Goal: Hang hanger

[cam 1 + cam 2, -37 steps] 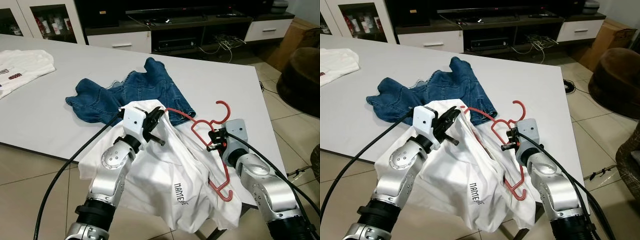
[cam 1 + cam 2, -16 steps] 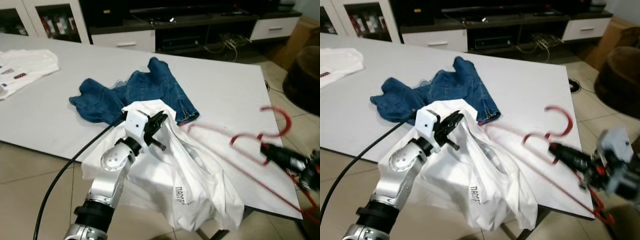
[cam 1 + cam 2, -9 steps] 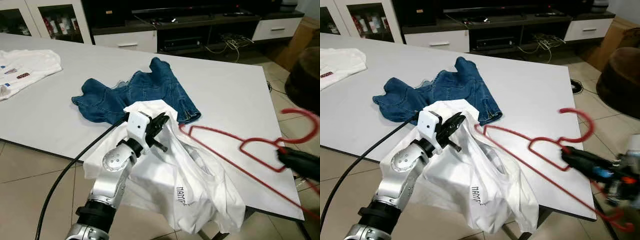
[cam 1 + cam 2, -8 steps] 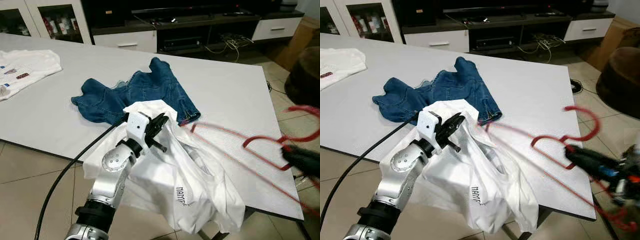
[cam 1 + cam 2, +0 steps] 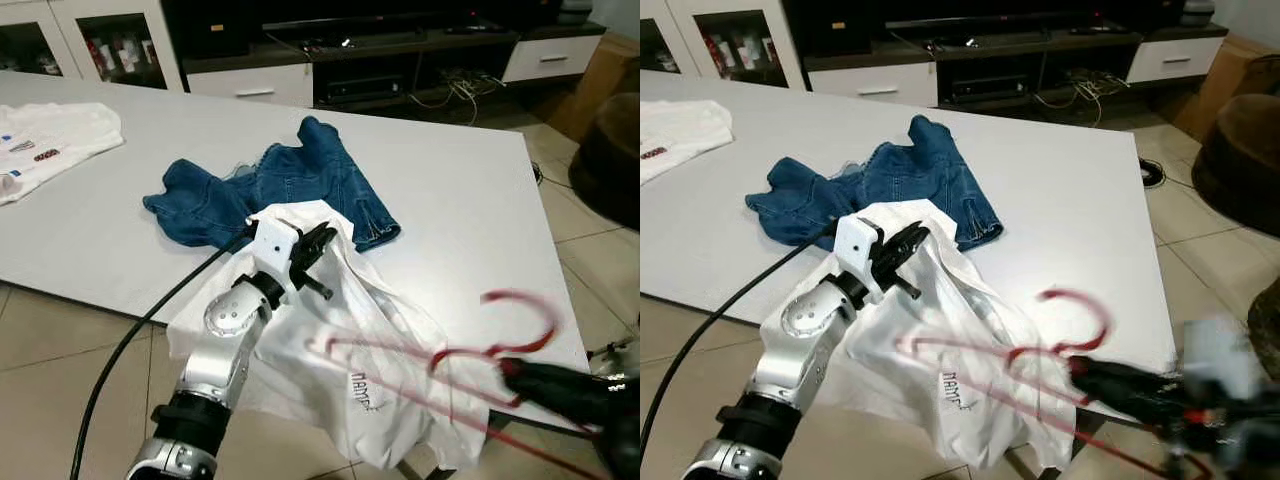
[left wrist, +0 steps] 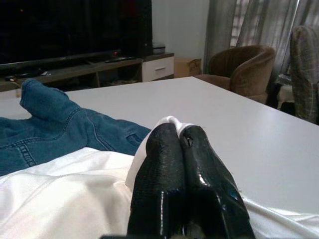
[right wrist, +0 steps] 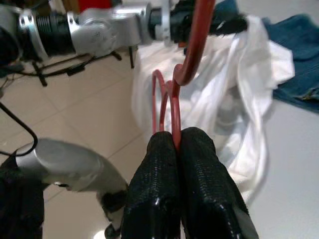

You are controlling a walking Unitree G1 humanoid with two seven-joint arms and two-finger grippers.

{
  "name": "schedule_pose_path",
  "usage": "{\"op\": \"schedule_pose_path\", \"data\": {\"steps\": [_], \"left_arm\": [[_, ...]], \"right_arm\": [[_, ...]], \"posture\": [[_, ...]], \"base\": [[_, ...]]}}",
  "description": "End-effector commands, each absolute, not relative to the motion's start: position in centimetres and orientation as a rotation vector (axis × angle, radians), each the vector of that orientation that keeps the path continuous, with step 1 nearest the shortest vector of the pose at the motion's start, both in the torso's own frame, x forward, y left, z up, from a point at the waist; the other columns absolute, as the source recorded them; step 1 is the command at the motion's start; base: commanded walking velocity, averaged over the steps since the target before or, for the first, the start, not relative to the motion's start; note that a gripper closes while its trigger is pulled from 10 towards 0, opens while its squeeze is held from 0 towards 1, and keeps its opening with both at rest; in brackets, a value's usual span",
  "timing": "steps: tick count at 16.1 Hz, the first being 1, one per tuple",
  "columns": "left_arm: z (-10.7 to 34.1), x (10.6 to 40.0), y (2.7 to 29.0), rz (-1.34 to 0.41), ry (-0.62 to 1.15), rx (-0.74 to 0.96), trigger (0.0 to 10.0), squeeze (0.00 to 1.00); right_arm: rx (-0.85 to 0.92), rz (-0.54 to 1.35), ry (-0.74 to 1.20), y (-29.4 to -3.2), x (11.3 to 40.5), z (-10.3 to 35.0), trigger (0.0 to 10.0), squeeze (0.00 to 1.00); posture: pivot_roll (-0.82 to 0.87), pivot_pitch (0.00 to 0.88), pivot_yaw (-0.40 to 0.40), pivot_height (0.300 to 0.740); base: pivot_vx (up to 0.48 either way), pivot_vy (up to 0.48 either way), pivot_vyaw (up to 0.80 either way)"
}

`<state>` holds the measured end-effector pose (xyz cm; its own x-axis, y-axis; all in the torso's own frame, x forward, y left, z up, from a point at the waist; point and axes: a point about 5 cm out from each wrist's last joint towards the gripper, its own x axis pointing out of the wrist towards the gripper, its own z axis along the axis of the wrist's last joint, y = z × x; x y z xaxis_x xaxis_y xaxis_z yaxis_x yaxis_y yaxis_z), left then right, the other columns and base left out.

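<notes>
The thin red plastic hanger [image 5: 470,365] had a curved hook at its top and a wavy neck below it, and its long bars showed as a blur in the head views. It was held up over the lower part of the white T-shirt [image 5: 400,350], near the front right corner of the white table [image 5: 470,200]. The right gripper [image 7: 179,149] was clenched on the hanger's neck; in the right wrist view the two black fingers [image 7: 159,189] pressed together with the red wire between them. The left gripper [image 5: 312,247] was closed on a fold of the white T-shirt and held it raised above the table edge (the left wrist view showed the cloth caught between the two fingertips). The shirt hung down from this grip over the front edge of the table, and dark printed letters were visible on its lower part.

There was one hanger. There were two white garments: the held shirt and a second white T-shirt with small prints [image 5: 50,140], which lay flat at the far left of the table. One pair of blue denim shorts [image 5: 270,190] lay crumpled just behind the held shirt.
</notes>
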<state>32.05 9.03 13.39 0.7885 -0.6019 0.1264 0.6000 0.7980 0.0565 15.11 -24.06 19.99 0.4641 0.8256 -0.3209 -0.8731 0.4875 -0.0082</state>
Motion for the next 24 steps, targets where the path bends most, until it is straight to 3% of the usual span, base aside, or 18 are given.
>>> {"op": "schedule_pose_path", "data": {"steps": [1,5,9,11,14,16,24], "left_arm": [[13.8,32.3,9.1,-0.647,-0.16,0.023,0.0,0.0],[14.5,32.2,8.7,-0.648,-0.19,0.011,0.0,0.0],[15.3,32.3,8.6,-0.636,-0.226,-0.008,0.0,0.0],[16.5,32.5,7.7,-0.644,-0.272,-0.033,0.0,0.0],[18.0,32.7,6.8,-0.662,-0.328,-0.059,0.0,0.0],[19.0,32.8,6.3,-0.672,-0.362,-0.073,0.0,0.0],[22.8,32.4,6.0,-0.676,-0.494,-0.113,0.0,0.0]], "right_arm": [[-0.242,1.012,0.27,-23.9,15.8,20.3,10.0,0.0],[-0.347,0.818,0.281,-23.8,18.9,20.3,10.0,0.0],[-0.369,0.795,0.29,-23.0,19.9,20.2,10.0,0.0],[-0.354,0.789,0.297,-21.7,20.5,19.5,10.0,0.0],[-0.275,0.605,0.32,-20.8,23.0,17.8,10.0,0.0],[-0.222,0.456,0.3,-20.9,24.7,17.5,10.0,0.0],[-0.271,0.189,0.22,-23.3,27.6,19.2,10.0,0.0]], "posture": [[-0.06,0.037,0.055,0.74],[-0.05,0.037,0.048,0.74],[-0.04,0.039,0.041,0.74],[-0.04,0.039,0.035,0.74],[-0.04,0.035,0.035,0.74],[-0.04,0.033,0.036,0.74],[-0.04,0.029,0.039,0.74]], "base": [[0.0,0.0,0.0],[0.0,0.0,0.0],[0.0,0.0,0.0],[0.0,0.0,0.0],[0.0,0.0,0.0],[0.0,0.0,0.0],[0.0,0.0,0.0]]}}
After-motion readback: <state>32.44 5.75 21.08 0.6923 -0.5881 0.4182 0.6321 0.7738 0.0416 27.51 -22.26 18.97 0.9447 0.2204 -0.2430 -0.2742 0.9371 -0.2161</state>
